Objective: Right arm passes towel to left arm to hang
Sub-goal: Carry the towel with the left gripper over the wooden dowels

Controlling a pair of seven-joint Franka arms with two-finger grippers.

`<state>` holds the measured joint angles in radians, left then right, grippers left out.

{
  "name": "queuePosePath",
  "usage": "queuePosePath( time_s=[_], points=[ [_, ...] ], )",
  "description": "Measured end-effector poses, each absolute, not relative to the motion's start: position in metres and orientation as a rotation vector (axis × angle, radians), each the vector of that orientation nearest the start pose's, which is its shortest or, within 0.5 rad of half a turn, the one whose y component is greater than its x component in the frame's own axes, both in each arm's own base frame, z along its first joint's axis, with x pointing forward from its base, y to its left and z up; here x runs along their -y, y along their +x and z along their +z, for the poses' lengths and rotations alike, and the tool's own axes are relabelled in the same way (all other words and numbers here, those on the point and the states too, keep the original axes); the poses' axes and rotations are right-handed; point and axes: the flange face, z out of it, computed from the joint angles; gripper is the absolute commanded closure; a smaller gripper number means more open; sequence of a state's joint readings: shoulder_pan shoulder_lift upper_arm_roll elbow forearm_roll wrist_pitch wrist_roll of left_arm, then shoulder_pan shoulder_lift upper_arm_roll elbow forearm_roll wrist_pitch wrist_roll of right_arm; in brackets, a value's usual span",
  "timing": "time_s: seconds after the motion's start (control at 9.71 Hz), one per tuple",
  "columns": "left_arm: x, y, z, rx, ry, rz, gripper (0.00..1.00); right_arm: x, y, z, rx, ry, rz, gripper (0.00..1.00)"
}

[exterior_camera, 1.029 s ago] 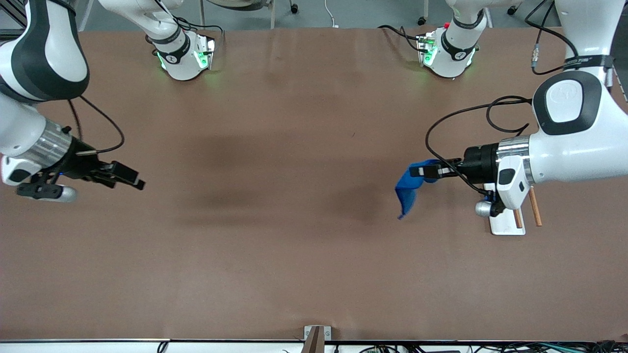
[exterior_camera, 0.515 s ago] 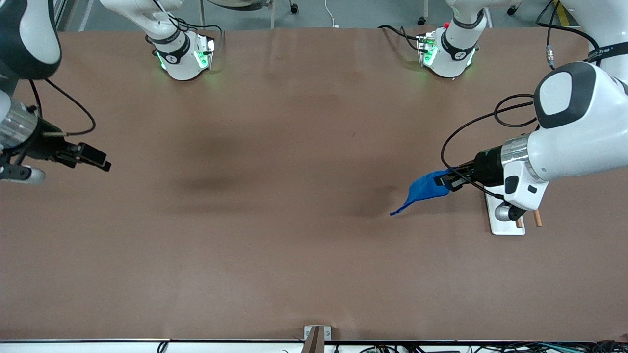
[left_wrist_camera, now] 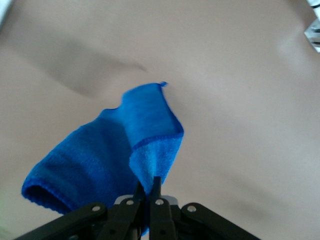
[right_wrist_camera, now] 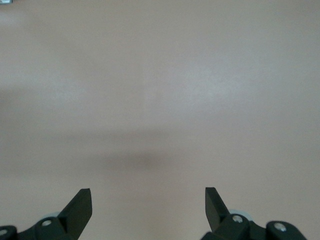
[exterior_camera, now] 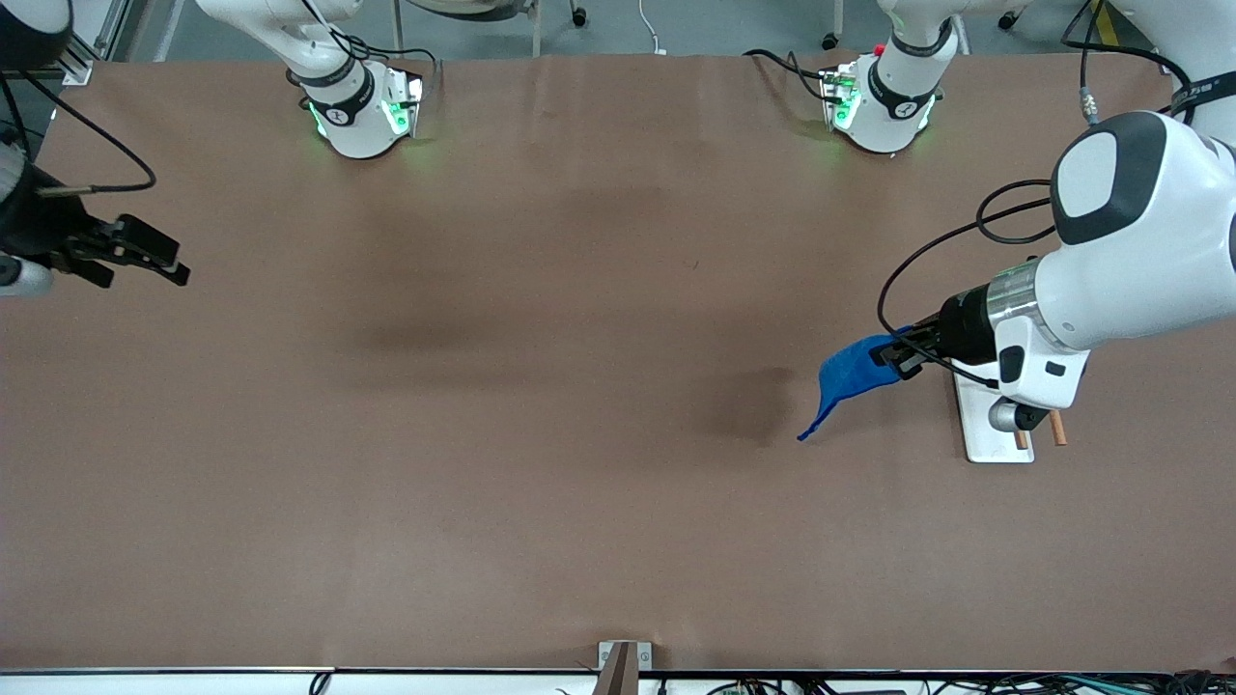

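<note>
Since a second ago the right gripper has pulled back toward its own end of the table, jaws spread wide with nothing between them, while the left gripper has swung the towel closer to the white stand. Its fingers pinch one edge of the towel (the rest droops free over the table).

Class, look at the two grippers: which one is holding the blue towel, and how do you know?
The left gripper, shut on a corner of the towel, which hangs above the table. The right gripper is open and empty at the right arm's end.
</note>
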<state>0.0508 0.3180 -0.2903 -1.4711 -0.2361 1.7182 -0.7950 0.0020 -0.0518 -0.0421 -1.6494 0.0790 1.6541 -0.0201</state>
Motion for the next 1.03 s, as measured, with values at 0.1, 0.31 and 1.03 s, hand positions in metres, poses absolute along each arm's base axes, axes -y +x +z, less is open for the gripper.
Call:
queuePosePath(
  time_s=[0.1, 0.31, 1.03],
  points=[
    [0.146, 0.629, 0.502, 0.940, -3.199, 0.344, 1.00, 0.022, 0.545, 0.640, -0.038, -3.080, -0.112, 0.00],
    [0.124, 0.632, 0.500, 0.791, -3.226, 0.319, 1.00, 0.027, 0.543, 0.640, -0.038, -3.107, -0.054, 0.00],
    [-0.004, 0.627, 0.456, 0.660, -3.167, 0.373, 1.00, 0.026, 0.546, 0.613, -0.038, -3.107, 0.011, 0.00]
  ],
)
